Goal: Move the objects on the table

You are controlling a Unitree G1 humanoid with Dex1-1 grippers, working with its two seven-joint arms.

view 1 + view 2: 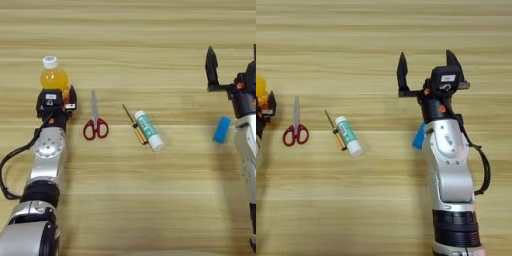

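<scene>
Left end effector (56, 102) holding orange-drink bottle (53, 75), right end effector (426, 67) wide and empty above blue block (222, 129); scissors (95, 122), screwdriver (134, 122), glue stick (149, 131) untouched on desk (150, 200).

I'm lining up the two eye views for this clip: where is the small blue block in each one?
Left eye view: the small blue block lies in the open at the right, beside the right arm, below the right pincer.
Right eye view: most of the block shows right of centre, the rest hidden behind the right arm.
Shared landmark: the white glue stick, lying left of the block in both views.
</scene>
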